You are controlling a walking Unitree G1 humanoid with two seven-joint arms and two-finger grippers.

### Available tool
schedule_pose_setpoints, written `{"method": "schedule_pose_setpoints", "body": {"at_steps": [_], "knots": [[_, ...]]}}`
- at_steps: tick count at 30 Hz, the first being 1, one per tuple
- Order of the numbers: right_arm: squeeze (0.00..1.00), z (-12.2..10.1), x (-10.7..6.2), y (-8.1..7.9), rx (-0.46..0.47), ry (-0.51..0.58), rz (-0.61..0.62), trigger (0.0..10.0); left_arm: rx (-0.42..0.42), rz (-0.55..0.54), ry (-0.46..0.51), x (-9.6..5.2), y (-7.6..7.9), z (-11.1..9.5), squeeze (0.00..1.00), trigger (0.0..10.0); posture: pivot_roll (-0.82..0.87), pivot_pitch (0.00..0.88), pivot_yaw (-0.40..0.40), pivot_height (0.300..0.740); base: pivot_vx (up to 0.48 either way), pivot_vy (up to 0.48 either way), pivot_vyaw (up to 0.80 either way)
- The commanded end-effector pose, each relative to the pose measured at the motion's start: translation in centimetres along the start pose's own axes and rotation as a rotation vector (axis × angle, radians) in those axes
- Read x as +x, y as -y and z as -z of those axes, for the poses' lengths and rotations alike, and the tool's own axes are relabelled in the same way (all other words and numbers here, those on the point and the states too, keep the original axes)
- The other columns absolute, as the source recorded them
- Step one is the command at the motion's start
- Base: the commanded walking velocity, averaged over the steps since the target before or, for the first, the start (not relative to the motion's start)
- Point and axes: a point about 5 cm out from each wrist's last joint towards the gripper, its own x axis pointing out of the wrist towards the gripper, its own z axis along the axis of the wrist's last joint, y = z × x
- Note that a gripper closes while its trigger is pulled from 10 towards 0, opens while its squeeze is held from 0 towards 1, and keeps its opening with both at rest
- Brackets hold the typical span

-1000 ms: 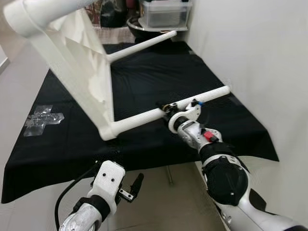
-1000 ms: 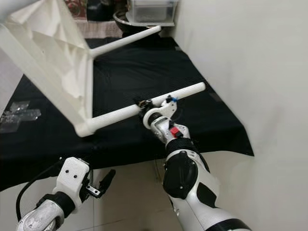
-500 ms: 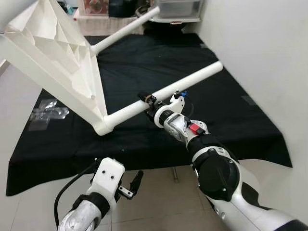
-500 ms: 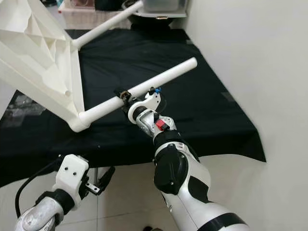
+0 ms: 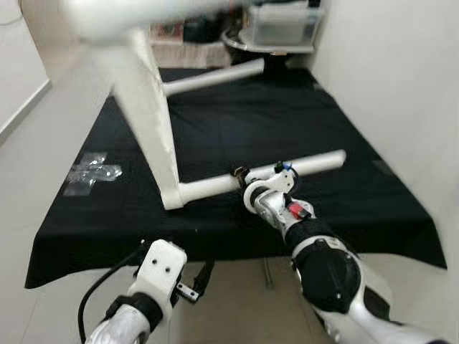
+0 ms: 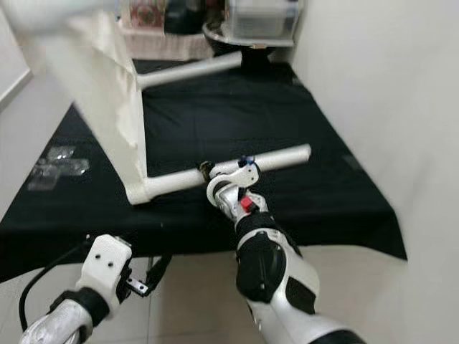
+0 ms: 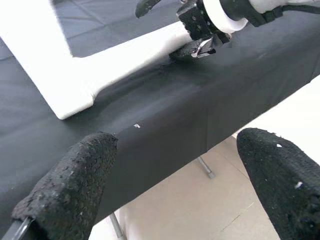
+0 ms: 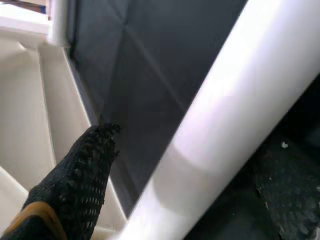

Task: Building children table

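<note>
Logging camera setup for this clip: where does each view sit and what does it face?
Left and right eye views: head, looking down at the black cloth-covered table; both arms show.
Left wrist view: low, before the table edge, between open black fingers; it shares the right claw with the head views.
Right wrist view: along fingers straddling the white plastic table leg.

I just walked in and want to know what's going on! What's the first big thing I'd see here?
A big white plastic children's table is tipped on its side on the black cloth-covered bench. The robot's right hand is open around the nearer round white table leg, which lies low over the cloth. The left hand hangs open in front of the bench's front edge.
</note>
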Motion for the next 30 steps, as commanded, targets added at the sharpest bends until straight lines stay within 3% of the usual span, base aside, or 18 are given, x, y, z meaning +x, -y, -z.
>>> {"method": "schedule_pose_setpoints", "body": {"at_steps": [1, 5, 12, 16, 18, 24, 27, 30], "knots": [[0.00, 0.4, 0.1, 2.4, 0.044, -0.007, 0.129, 10.0, 0.011, 0.012, -0.016, 0.0, 0.2, 0.1, 0.00, 10.0, 0.17, 0.158, -0.098, 0.740, 0.000, 0.000, 0.00], [0.00, 0.3, 0.1, 1.8, 0.098, 0.014, 0.132, 10.0, 0.008, 0.009, -0.021, 0.0, 0.2, 0.2, 0.00, 10.0, 0.17, 0.158, -0.092, 0.740, 0.000, 0.000, 0.00], [0.00, 1.5, 0.2, 1.4, 0.086, -0.032, 0.141, 10.0, 0.014, 0.015, -0.024, 0.1, 0.2, 0.3, 0.00, 10.0, 0.17, 0.156, -0.093, 0.740, 0.000, 0.000, 0.00], [0.00, 1.9, -0.3, 0.2, -0.076, -0.096, 0.031, 10.0, 0.007, 0.008, -0.024, 0.2, 0.1, 0.3, 0.00, 10.0, 0.16, 0.152, -0.097, 0.740, 0.000, 0.000, 0.00], [0.00, 1.7, -0.4, 0.1, -0.099, -0.091, 0.004, 10.0, 0.005, 0.009, -0.023, 0.1, 0.1, 0.3, 0.00, 10.0, 0.16, 0.152, -0.097, 0.740, 0.000, 0.000, 0.00], [0.00, 0.7, -2.0, 1.6, -0.159, -0.107, 0.009, 10.0, 0.002, 0.004, -0.033, 0.2, -0.1, 0.6, 0.00, 10.0, 0.14, 0.143, -0.094, 0.740, 0.000, 0.000, 0.00], [0.00, -0.1, -3.8, 3.1, -0.171, -0.102, 0.043, 10.0, 0.003, 0.003, -0.034, 0.5, -0.1, 0.8, 0.00, 10.0, 0.13, 0.136, -0.093, 0.740, 0.000, 0.000, 0.00], [0.00, -0.3, -4.7, 3.7, -0.171, -0.097, 0.053, 10.0, 0.003, 0.002, -0.035, 0.6, -0.2, 0.8, 0.00, 10.0, 0.12, 0.131, -0.093, 0.740, 0.000, 0.000, 0.00]]}}
